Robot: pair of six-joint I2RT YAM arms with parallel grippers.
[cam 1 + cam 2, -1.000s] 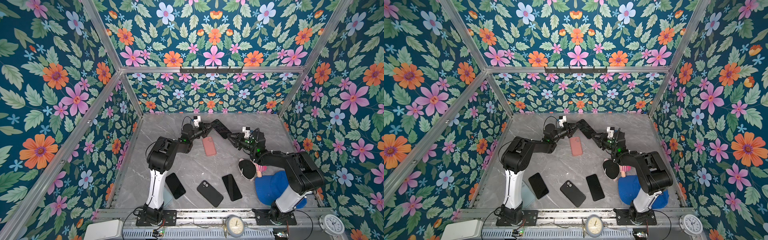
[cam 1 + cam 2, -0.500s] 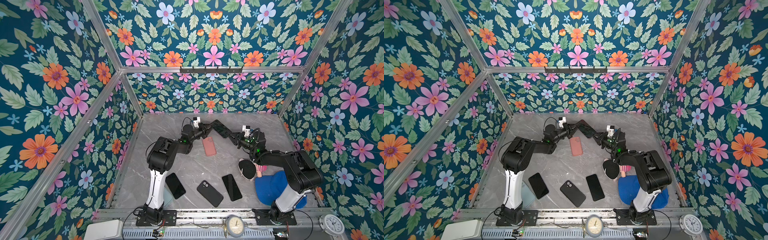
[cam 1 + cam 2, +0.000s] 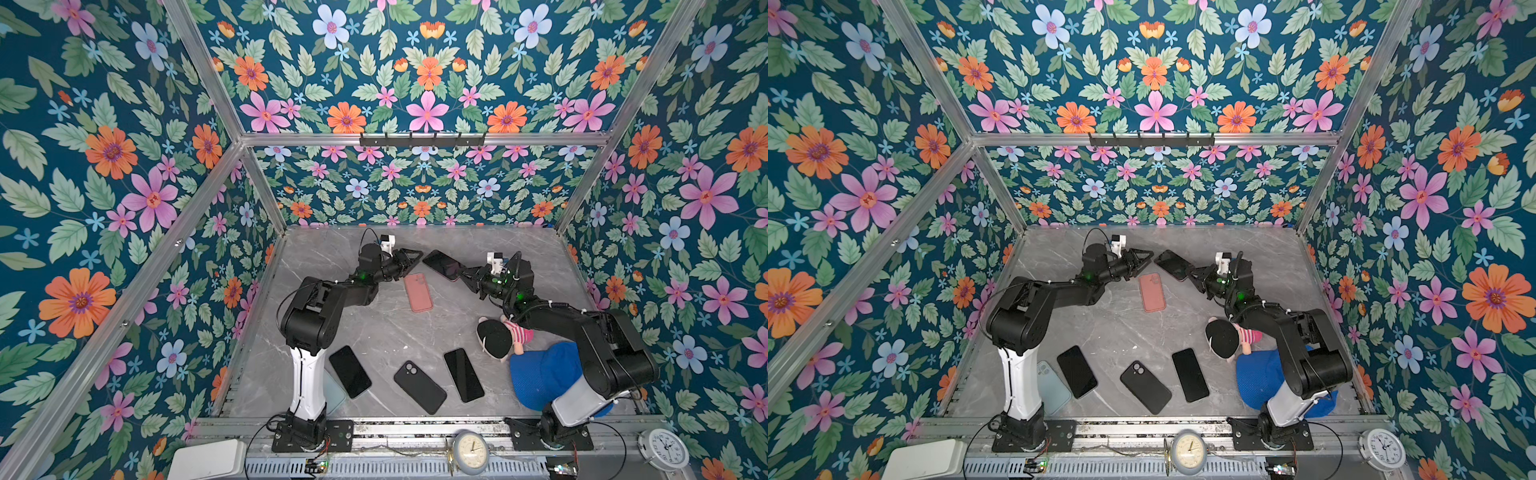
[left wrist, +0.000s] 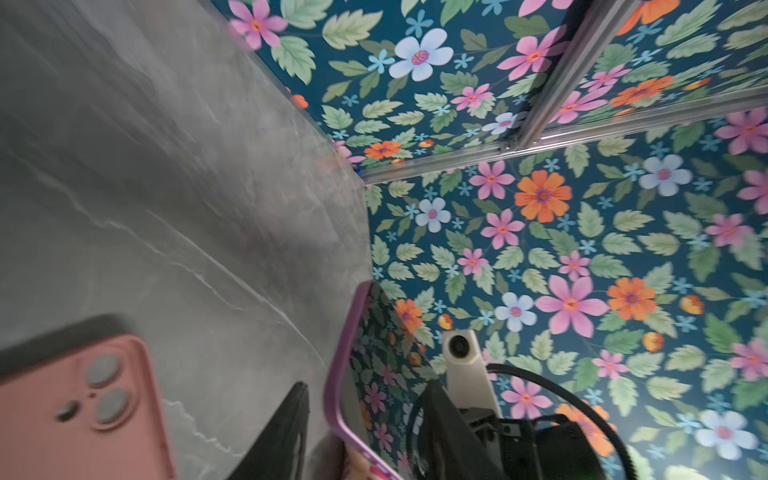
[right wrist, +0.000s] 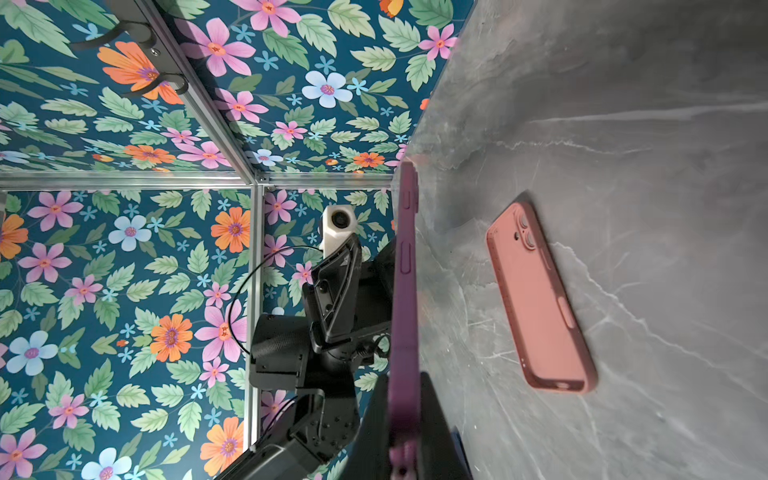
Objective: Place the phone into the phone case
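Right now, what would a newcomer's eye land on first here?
The purple-cased phone stands out, held up at the far centre in the right gripper's shut jaws, with the left gripper open beside it. Near it, a pink case lies flat on the grey table. Loud floral walls surround everything.

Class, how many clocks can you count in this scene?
2: the middle clock stands on the front rail; the white clock at its right end. None seems hidden.
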